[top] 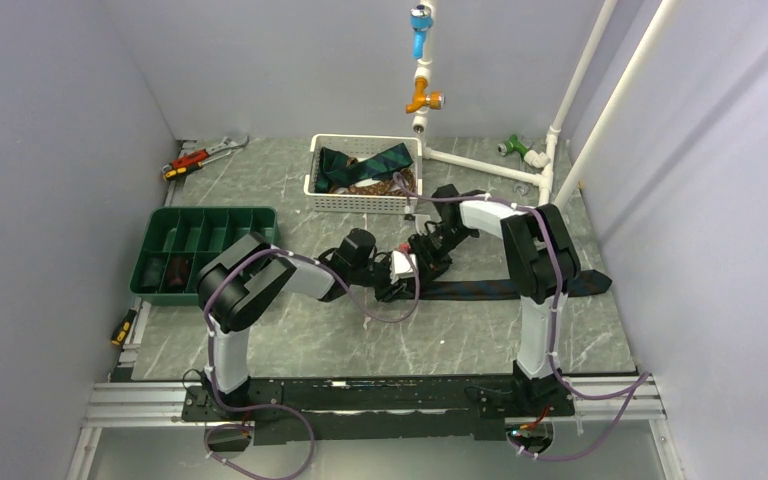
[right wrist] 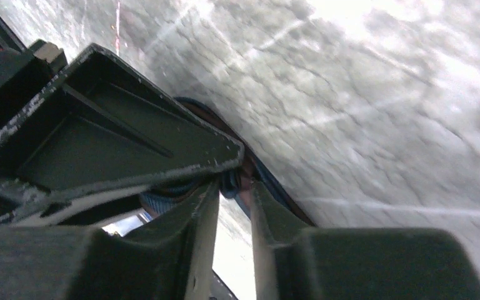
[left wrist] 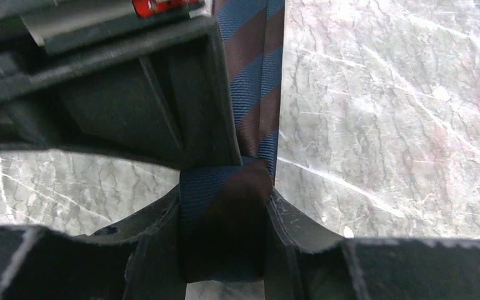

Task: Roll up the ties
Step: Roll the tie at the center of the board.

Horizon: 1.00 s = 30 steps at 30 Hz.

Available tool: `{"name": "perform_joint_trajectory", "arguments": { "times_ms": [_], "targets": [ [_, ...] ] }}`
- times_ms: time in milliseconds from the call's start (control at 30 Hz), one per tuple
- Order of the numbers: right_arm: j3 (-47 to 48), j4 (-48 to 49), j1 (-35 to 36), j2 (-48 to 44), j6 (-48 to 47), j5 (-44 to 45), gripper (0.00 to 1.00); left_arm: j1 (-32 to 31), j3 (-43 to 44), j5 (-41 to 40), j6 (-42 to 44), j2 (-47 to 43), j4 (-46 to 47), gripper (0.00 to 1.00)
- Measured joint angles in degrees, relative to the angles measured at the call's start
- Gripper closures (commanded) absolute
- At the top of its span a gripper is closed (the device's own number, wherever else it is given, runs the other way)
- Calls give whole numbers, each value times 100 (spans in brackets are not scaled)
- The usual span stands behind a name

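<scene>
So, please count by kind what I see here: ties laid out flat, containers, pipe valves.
Laid-out tie: 1
Containers: 2, white basket, green tray
Valves: 3, blue valve, orange valve, green valve
Total: 6

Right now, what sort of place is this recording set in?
Probably a robot lab test cell: plain grey panel walls, a white pipe rig with an orange valve, and a marble-patterned tabletop.

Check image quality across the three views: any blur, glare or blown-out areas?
Top external: sharp, evenly lit, only soft shadows on the table. Left wrist: tie and marble crisp, close foreground dark and soft. Right wrist: smeared by blur, table blown out at the top, tie barely readable.
</scene>
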Motion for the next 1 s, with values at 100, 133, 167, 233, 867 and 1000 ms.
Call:
{"name": "perform_joint_trajectory", "arguments": {
  "times_ms": [100,133,167,233,867,1000],
  "targets": [
    [76,-297,-208,-39,-186,74,60,-11,223,-9,118,-11,-501,73],
    [81,-413,-323,-59,-256,109,59,-17,295,-17,153,-13,-658,73],
    [87,-540,-448,-92,-326,170,58,-24,350,-26,173,-15,-769,73],
    [96,-756,-669,-170,-450,260,56,-37,422,-57,229,-22,-942,73],
    [-179,68,-413,-433,584,-892,59,-203,732,-343,457,-33,-1528,71],
    [-212,199,-378,-319,669,-957,81,-210,761,-356,472,-33,-1591,71]
  ]
}}
